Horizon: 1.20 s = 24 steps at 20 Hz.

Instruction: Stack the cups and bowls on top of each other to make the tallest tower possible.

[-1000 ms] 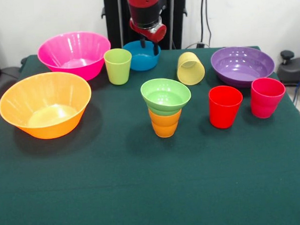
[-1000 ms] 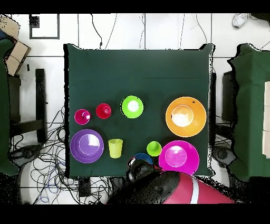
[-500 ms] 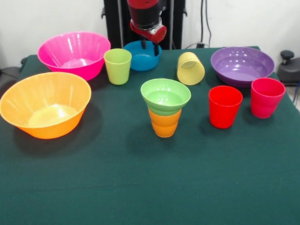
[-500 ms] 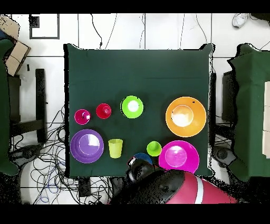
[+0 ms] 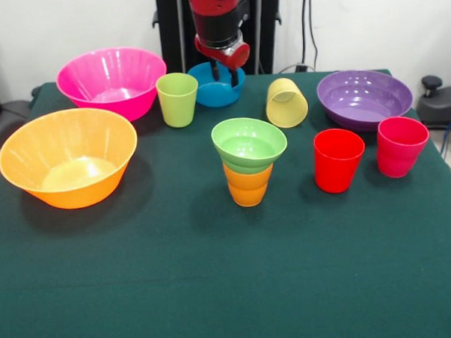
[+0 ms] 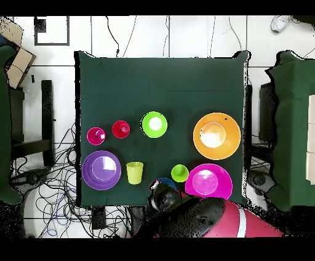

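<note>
Gripper [image 5: 222, 66] hangs over the small blue bowl [image 5: 207, 89] at the table's [image 5: 216, 289] far edge; it is open and empty.

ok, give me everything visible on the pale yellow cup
The pale yellow cup is a small translucent tumbler, plastic by the look of it, smooth-walled and tapered. It lies tipped on the green tablecloth with its open mouth turned toward the front camera, so you look into it; it seems empty. It sits apart from its neighbours: the purple bowl to one side, the small blue bowl to the other. Nothing touches it but the cloth. Overhead it shows as a yellow-green shape beside the purple bowl.
</note>
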Motion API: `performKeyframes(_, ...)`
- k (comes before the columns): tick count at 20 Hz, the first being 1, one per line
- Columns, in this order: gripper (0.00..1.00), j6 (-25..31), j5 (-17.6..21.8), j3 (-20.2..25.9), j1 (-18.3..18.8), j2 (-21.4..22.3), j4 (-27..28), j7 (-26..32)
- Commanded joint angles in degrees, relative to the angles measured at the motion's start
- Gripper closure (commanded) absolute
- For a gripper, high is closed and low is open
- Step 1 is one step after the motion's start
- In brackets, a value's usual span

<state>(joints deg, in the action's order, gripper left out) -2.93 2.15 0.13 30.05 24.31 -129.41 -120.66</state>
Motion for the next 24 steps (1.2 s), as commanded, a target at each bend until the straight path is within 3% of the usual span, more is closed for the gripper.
performKeyframes(1, 0.00, -2.8, 1.1, 7.6, 0.4, 1.2, 3.1, -7.4)
performKeyframes(24, 0.00, -2.1, 1.0, 9.0, 1.6, 3.4, 1.8, -7.6)
